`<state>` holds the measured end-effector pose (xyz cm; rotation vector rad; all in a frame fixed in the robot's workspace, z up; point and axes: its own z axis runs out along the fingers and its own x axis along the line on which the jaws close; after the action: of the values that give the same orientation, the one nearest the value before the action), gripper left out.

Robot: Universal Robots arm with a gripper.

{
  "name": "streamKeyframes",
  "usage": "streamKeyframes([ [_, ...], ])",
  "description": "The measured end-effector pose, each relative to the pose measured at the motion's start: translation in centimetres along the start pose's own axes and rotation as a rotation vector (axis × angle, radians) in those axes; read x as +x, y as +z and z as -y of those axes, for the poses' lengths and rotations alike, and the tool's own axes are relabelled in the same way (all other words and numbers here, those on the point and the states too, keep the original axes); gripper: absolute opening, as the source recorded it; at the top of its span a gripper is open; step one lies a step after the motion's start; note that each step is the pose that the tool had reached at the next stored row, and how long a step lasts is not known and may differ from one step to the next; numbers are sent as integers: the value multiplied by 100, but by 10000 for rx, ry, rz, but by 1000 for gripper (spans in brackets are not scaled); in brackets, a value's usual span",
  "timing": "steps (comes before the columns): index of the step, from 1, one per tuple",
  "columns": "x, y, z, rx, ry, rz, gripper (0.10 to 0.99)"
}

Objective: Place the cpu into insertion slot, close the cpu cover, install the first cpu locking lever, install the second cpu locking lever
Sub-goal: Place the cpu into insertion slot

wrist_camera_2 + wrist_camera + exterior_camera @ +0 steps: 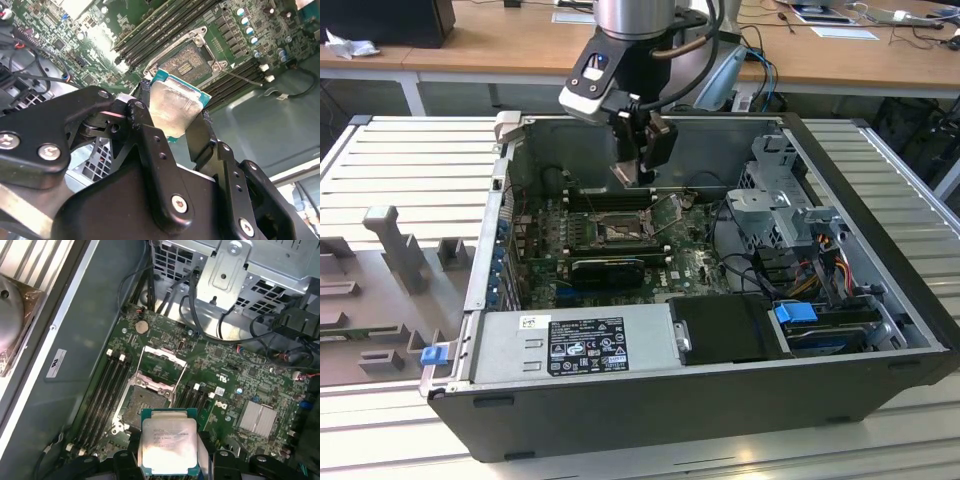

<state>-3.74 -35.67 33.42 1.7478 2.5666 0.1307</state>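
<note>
CPU [169,442], its pale metal top showing in both wrist views, sits clamped by its edges between the two black fingers of the arm's gripper [172,115], held in the air over the green motherboard [225,370] inside an open computer case [620,410]. Just beyond the chip in the first wrist view, the insertion slot [145,407] lies bare, dark at its centre, flanked by long black memory slots [107,385]. The CPU cover [165,354], a silvery window frame, stands swung back from the socket's far side.
</note>
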Motion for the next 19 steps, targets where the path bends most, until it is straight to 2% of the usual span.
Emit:
streamKeyframes([
  [19, -1, 70, 6, -13, 639, 56, 525],
])
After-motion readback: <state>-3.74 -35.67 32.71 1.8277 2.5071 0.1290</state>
